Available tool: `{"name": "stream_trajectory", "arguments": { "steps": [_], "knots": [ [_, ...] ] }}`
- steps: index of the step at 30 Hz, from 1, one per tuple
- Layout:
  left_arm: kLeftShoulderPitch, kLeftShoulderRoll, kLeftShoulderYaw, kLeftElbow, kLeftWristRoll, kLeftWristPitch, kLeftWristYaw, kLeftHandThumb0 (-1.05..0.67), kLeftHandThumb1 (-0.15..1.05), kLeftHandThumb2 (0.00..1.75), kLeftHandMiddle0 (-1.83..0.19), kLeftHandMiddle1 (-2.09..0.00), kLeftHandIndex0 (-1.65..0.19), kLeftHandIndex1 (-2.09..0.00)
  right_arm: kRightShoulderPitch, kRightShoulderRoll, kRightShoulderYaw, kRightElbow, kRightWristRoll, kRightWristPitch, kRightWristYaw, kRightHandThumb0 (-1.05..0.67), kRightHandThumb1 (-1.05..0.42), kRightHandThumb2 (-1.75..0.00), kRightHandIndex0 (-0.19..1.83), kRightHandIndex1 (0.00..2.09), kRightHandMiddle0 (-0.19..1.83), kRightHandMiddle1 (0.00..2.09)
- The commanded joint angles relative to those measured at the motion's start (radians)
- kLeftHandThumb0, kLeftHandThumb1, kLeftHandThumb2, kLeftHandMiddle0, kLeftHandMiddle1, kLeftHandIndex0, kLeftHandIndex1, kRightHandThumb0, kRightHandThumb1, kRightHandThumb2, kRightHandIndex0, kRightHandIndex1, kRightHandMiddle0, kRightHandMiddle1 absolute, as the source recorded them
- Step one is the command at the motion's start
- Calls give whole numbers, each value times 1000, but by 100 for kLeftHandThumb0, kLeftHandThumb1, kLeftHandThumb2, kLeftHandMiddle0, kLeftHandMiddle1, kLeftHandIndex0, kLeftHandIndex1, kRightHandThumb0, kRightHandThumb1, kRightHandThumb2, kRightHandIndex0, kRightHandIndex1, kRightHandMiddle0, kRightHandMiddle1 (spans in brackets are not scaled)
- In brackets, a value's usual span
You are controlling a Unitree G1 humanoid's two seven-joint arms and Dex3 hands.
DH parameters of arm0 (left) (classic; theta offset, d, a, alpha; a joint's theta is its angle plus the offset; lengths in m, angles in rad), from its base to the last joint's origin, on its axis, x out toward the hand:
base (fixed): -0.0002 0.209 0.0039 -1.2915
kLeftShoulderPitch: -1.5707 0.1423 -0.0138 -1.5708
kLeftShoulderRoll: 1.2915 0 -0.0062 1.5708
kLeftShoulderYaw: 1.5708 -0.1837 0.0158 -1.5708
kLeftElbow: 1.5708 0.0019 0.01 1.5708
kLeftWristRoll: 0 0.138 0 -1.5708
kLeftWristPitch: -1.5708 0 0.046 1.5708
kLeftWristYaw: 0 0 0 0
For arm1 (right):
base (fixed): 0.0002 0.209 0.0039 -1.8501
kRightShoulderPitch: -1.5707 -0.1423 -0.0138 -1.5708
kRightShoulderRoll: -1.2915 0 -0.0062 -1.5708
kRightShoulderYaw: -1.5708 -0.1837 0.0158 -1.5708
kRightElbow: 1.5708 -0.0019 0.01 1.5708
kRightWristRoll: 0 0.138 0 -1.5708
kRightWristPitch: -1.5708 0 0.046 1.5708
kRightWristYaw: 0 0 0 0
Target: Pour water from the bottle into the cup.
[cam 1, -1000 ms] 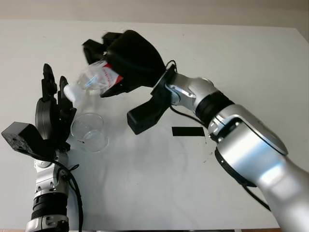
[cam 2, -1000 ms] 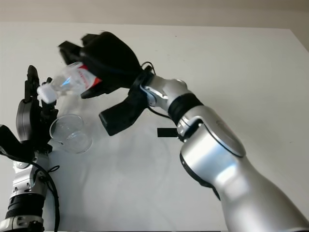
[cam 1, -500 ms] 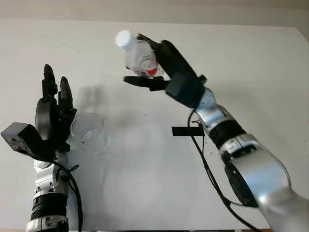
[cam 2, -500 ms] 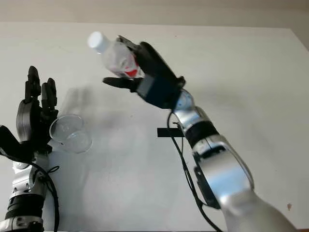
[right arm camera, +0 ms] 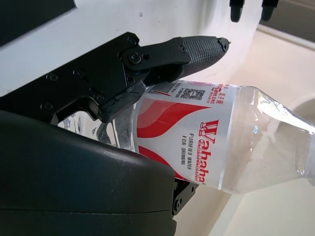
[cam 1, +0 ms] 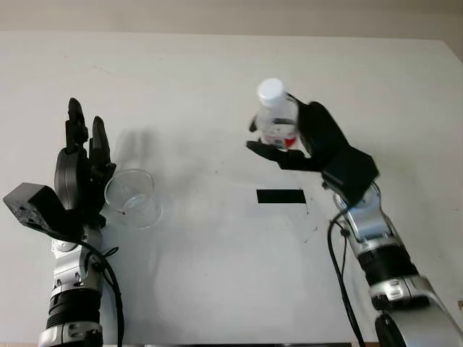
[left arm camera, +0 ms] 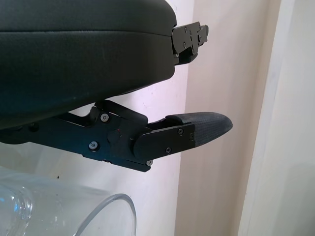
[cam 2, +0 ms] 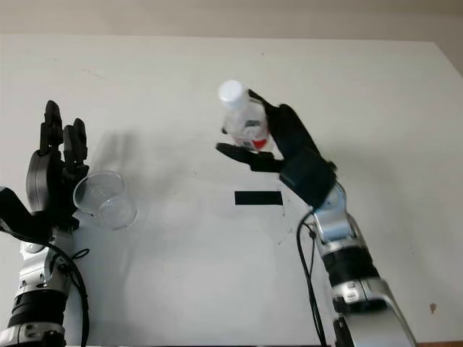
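Two robot hands are at work, and the one that matters is the right robot hand (cam 1: 300, 141), raised over the middle of the desk (cam 1: 217, 275) with its fingers (right arm camera: 192, 49) clamped round the labelled body of a Wahaha water bottle (cam 1: 276, 119). It holds the bottle roughly upright, white cap (cam 1: 270, 90) on top. A strip of black tape (cam 1: 281, 196) lies on the desk just below it.

Well apart, near the left edge, the clear plastic cup (cam 1: 132, 197) stands upright, with the left robot hand (cam 1: 79, 173) open and close beside it.

Judging from this, the bottle is being returned to the desk. To do it well, keep the bottle vertical, lower it until its base meets the surface flat, and only then loosen the fingers, so it does not tip. Whether any water sits in the cup is hard to tell.
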Motion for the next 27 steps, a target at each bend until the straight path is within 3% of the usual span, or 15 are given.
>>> {"name": "stream_trajectory", "arguments": {
  "steps": [1, 15, 23, 27],
  "knots": [
    [20, -10, -2, 20, -8, 4, -8, -62, 105, 59, 9, -5, 19, -4, 34, 2, -21, -51, 9, -9, -15, -41, -105, -44, 95, 209, 63, 209],
    [35, -21, -5, -11, -14, 20, -7, -62, 105, 59, 12, -5, 19, -1, 114, 66, -64, -72, 138, 57, 27, -46, -105, -45, 88, 209, 55, 209],
    [50, -23, -4, -31, -6, 24, 3, -63, 105, 60, 11, -6, 19, -1, 126, 105, -89, -125, 252, 284, 76, -48, -105, -42, 95, 209, 57, 209],
    [55, -22, -4, -33, 0, 18, 6, -63, 105, 59, 9, -6, 18, -3, 134, 109, -91, -139, 248, 323, 76, -47, -105, -43, 101, 209, 62, 209]
  ]
}}
